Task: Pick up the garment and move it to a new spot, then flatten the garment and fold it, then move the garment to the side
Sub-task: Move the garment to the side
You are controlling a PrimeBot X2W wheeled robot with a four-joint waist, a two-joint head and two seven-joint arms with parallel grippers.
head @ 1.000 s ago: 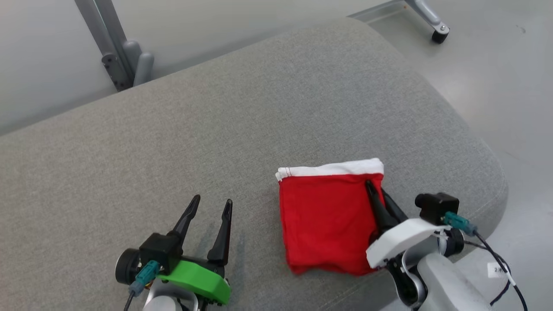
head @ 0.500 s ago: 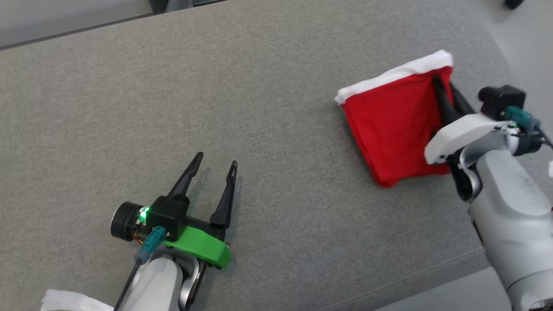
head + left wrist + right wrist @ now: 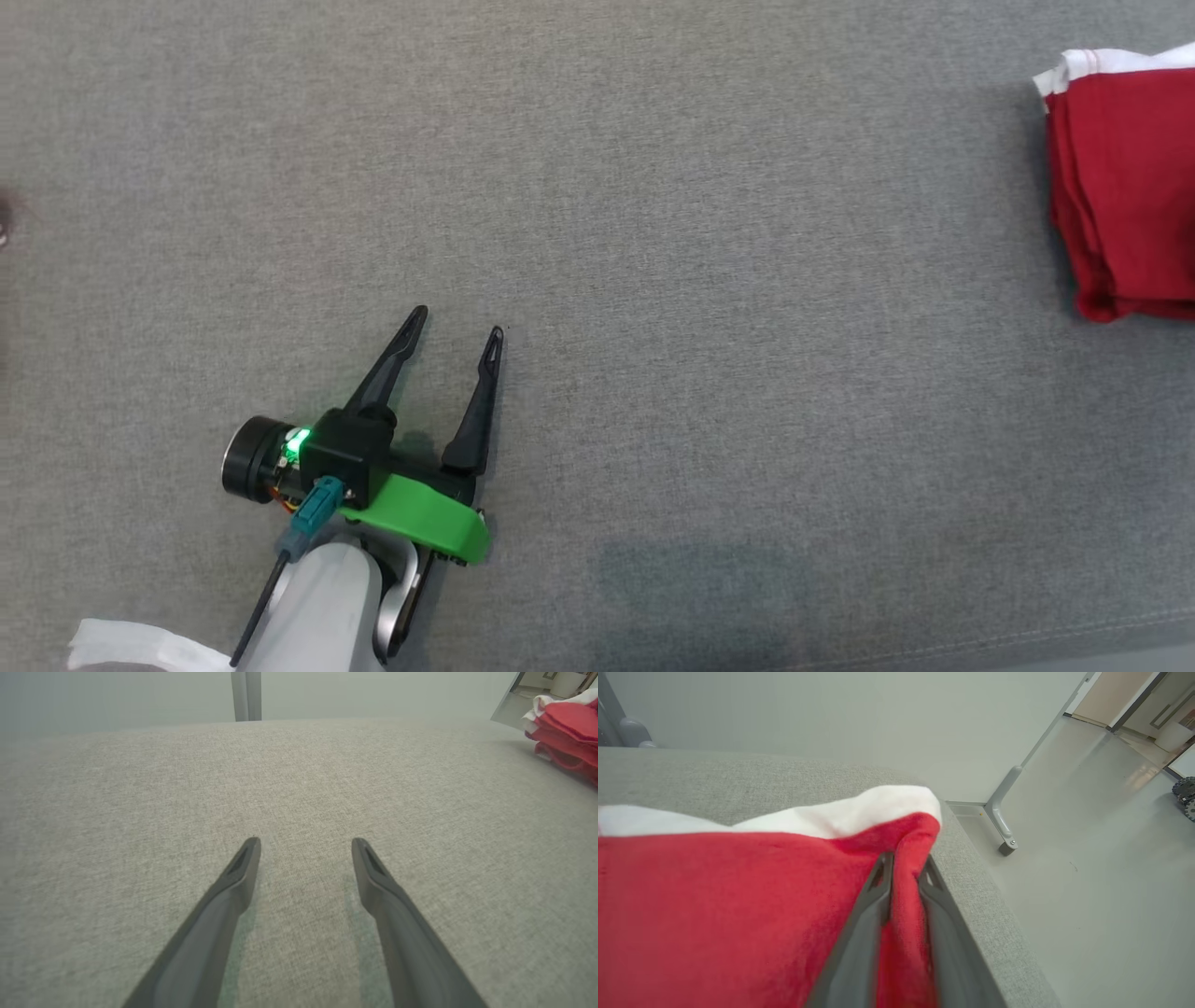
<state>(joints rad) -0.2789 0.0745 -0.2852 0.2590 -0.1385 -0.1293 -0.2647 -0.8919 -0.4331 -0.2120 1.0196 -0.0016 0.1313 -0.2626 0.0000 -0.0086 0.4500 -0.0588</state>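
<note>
My left gripper point(image 3: 456, 324) is positioned low over the grey cushion point(image 3: 653, 233). Its fingers are spread apart, point away from my body, and have nothing between them. A green lamp point(image 3: 297, 441) is lit on the black block behind the fingers, and the green housing point(image 3: 425, 523) sits below it. In the left wrist view, the left gripper point(image 3: 306, 842) shows both dark fingers close above the cushion point(image 3: 140, 788), with bare weave between the tips. The garment point(image 3: 1130, 177) is red with a white band point(image 3: 1102, 63) along its far edge. It lies folded in layers on the cushion at the right edge of the head view, well apart from my left gripper, and the picture border cuts off its right portion. From the left wrist, the garment point(image 3: 567, 737) appears at the upper right as stacked red layers. My right gripper point(image 3: 906, 858) is drawn nearly together on the garment point(image 3: 714, 905): a raised ridge of red fabric is pinched between its two fingers point(image 3: 859, 933), close to the corner where the white band point(image 3: 831, 816) meets the red. That corner lies just beside the edge of the cushion point(image 3: 738, 774). Beyond the edge are the pale floor point(image 3: 1087, 882) and a metal leg point(image 3: 1004, 807) ending in a small foot. A grey post point(image 3: 246, 695) rises behind the cushion in the left wrist view.
</note>
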